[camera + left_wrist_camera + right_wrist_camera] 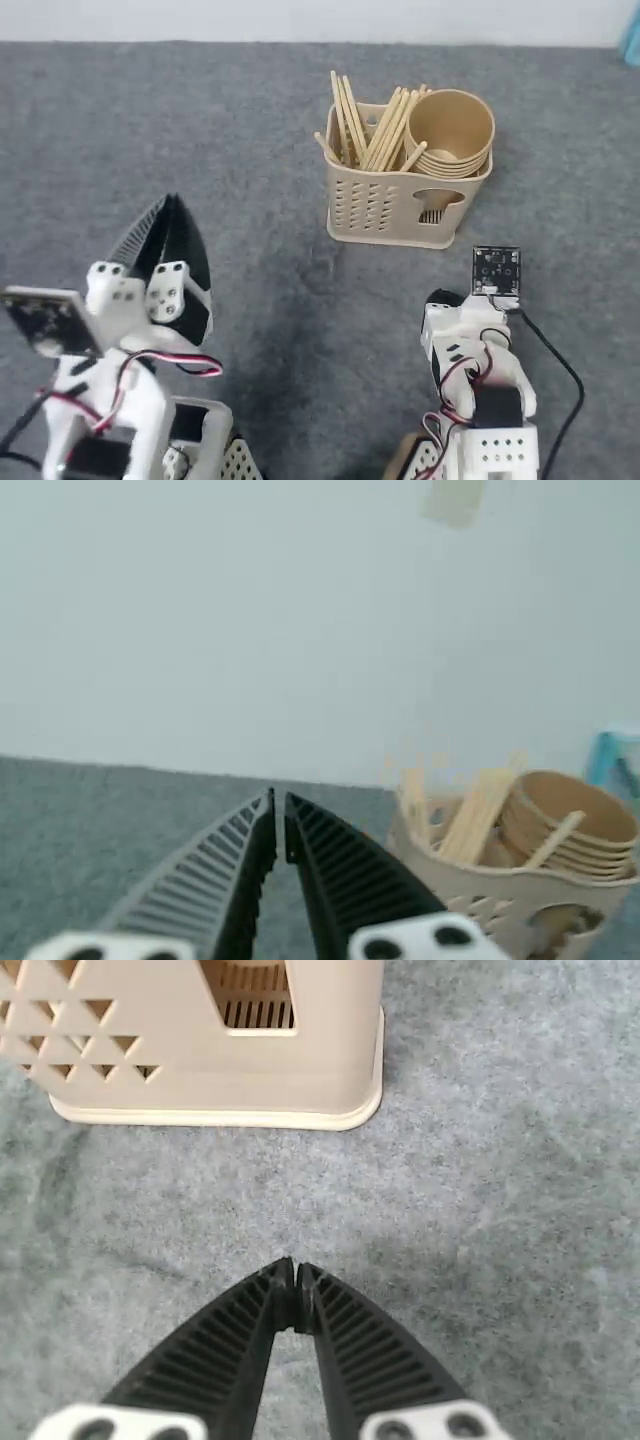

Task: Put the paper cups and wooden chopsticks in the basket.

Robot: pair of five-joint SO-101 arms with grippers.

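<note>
A beige slotted basket stands on the grey carpet at the back centre. Inside it lean several wooden chopsticks, beside a stack of tan paper cups. The left wrist view shows the basket with the chopsticks and cups in it. My left gripper is shut and empty at the front left, raised and well away from the basket; its tips meet. My right gripper is shut and empty, low over the carpet just in front of the basket. The right arm sits at the front right.
Grey carpet covers the whole table. A pale wall rises behind it. A blue object pokes in at the back right corner. Open carpet lies to the basket's left and between the two arms.
</note>
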